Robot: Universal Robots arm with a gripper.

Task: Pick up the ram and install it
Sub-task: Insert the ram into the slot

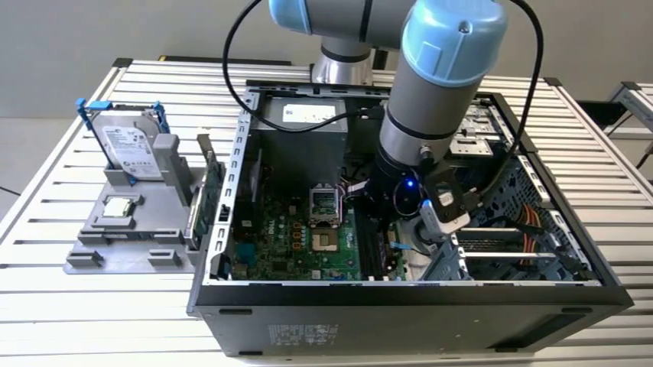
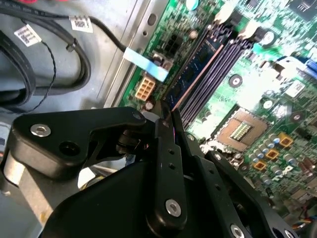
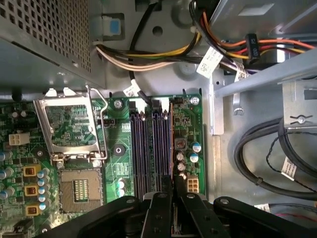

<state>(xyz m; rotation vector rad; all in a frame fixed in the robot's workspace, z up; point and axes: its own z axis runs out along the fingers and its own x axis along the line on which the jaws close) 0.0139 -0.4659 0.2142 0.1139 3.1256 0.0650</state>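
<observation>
The ram (image 2: 197, 67) is a thin dark-blue stick standing on edge along the motherboard (image 2: 257, 94) slot closest to the board's edge, beside the other black slots (image 2: 225, 49). In the first wrist view the ram (image 3: 172, 134) shows as a thin edge-on line next to the slots (image 3: 148, 144). My gripper (image 2: 166, 113) has its black fingers (image 3: 184, 196) shut on the near end of the ram. In the exterior view the gripper (image 1: 391, 241) is deep inside the open computer case (image 1: 408, 294), low over the motherboard (image 1: 296, 237).
The processor socket (image 3: 74, 186) lies beside the slots. Cable bundles (image 3: 277, 163) and a metal drive cage (image 1: 510, 245) crowd the case on the exterior view's right. Outside the case, on the exterior view's left, a grey holder (image 1: 133, 245) carries a hard drive (image 1: 131, 149) and a green card (image 1: 209, 202).
</observation>
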